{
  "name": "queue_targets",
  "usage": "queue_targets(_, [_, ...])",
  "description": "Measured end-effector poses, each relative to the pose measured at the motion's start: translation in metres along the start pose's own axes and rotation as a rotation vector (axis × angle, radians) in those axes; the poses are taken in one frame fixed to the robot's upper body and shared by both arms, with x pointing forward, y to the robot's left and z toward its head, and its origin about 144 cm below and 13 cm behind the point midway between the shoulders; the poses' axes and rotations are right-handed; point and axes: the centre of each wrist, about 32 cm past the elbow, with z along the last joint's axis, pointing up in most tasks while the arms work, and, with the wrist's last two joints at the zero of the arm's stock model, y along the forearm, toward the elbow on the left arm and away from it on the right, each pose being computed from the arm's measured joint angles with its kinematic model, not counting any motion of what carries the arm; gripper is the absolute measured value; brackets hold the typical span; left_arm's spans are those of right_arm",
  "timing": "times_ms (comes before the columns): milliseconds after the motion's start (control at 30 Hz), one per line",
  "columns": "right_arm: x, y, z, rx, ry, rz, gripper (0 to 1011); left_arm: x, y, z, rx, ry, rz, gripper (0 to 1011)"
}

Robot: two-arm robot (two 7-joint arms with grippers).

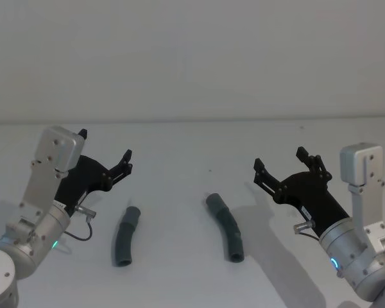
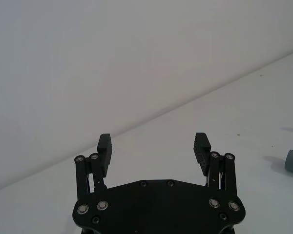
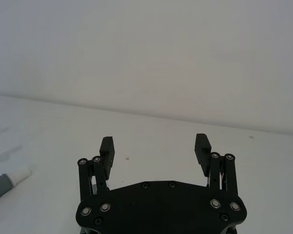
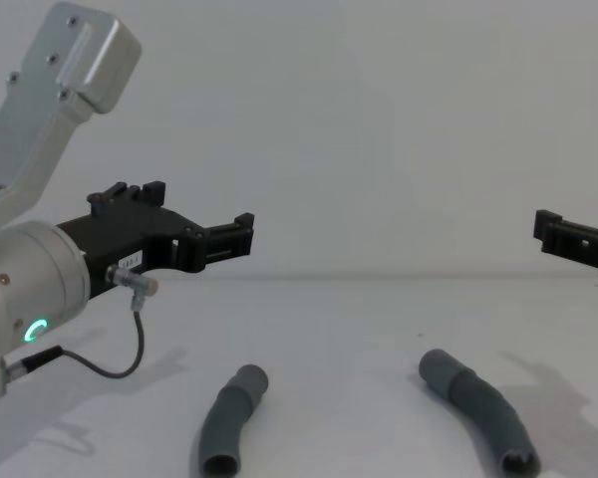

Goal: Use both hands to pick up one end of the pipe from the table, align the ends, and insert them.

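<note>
Pipe assembly is sitting at its very start: nothing is being held, and both pieces are lying loose on the table [image 1: 179, 282], nearest the robot and well apart from each other. The shorter piece [image 1: 126, 236] is resting toward the left and the longer piece [image 1: 226, 226] toward the right. Each is slightly bent, and the longer one is showing an open socket mouth [image 4: 515, 459] at its near end. A whitish plug tip [image 3: 20, 174] is peeking in at the edge of the right wrist view on a grey piece, though which piece it belongs to cannot be told.

A little farther out, the left gripper [image 1: 105, 145] is hovering above the table just outside the shorter piece, its jaws standing wide and holding nothing. The right gripper [image 1: 280, 158] is hovering likewise outside the longer piece, also spread wide and empty. Neither is touching a piece. Beyond them the table is stretching on to the wall [image 1: 192, 58].

Judging from this, every step is waiting to be done: each gripper is going to have to come down, grasp a piece and lift it, then line the plug up with the socket and push them together
</note>
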Motion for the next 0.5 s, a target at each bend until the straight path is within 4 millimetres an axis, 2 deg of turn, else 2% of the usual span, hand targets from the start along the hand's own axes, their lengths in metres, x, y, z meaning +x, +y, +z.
queue_targets(500, [0.0000, 0.0000, 0.0000, 0.000, 0.000, 0.000, 1000, 0.0000, 0.0000, 0.0000, 0.000, 0.000, 0.000, 1001])
